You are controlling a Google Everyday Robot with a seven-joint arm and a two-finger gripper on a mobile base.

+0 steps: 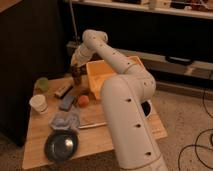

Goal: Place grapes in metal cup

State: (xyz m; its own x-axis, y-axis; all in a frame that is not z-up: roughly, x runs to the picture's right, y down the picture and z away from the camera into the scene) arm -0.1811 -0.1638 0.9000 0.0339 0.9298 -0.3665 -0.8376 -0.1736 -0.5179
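My gripper [75,64] is at the far left of the wooden table [125,135], at the end of the white arm that reaches over it. It is directly above the dark metal cup [76,80], which stands upright next to the yellow bin. The grapes do not show; the gripper is open and not holding them, and whether they are in the cup is hidden.
A yellow bin [102,75] stands right of the cup. A pale green cup [42,84], a white paper cup [38,103], an orange fruit [83,100], two dark bars [65,97], a grey-blue cloth [65,120] and a dark bowl [61,145] lie on the table's left half.
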